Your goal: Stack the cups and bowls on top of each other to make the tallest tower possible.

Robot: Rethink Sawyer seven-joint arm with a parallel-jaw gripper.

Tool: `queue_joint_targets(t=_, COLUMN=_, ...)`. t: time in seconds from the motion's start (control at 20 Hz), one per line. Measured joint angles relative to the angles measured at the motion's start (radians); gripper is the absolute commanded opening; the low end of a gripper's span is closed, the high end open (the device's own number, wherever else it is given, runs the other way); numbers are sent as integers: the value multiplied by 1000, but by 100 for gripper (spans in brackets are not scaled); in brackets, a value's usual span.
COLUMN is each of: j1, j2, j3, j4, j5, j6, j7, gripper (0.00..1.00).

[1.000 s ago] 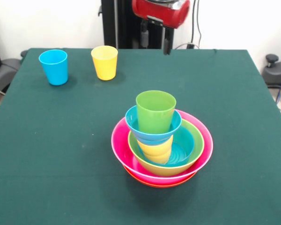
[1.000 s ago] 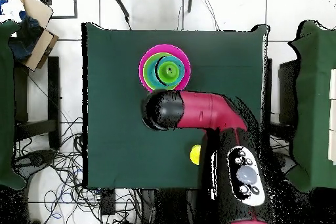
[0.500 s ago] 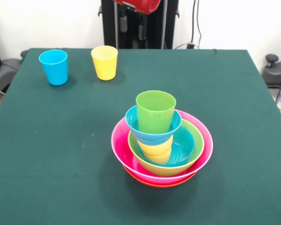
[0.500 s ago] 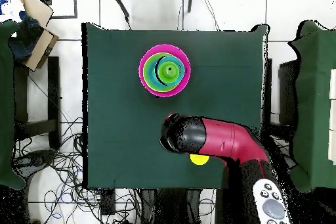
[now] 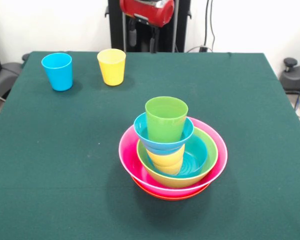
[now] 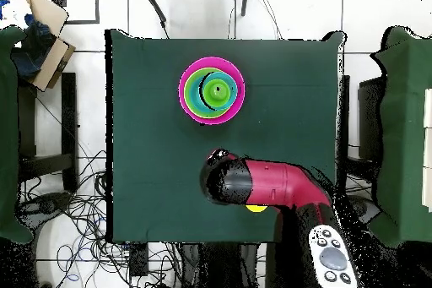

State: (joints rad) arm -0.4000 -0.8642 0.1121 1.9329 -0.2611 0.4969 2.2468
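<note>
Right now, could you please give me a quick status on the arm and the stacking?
End effector drawn back at table's far edge, grip state unclear. Glossy plastic bowl-and-cup tower standing, green cup on top. Light blue cup and yellow cup unstacked. Nothing obstructing.

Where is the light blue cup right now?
In the front view the light blue cup stands upright at the table's far left, apart from the tower, with the yellow cup just to its right.
</note>
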Motion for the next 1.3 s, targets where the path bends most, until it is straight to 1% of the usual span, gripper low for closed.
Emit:
queue_joint_targets(t=0.35, j1=31, j2=44, j3=-28, j4=0, j5=-36, j6=-63, j7=0, gripper=100)
queue_joint_targets(t=0.75, j1=49, j2=58, j3=-85, j4=0, j5=-74, j6=-67, j7=0, gripper=100)
queue_joint_targets(t=0.95, j1=15, j2=46, j3=-85, j4=6, j5=-82, j6=-67, j7=0, gripper=100)
queue_joint_targets(t=1.15, j1=-68, j2=16, j3=-73, j4=30, j5=-86, j6=-67, j7=0, gripper=100)
queue_joint_targets(t=1.3, j1=-91, j2=13, j3=-79, j4=36, j5=-104, j6=-69, j7=0, gripper=100)
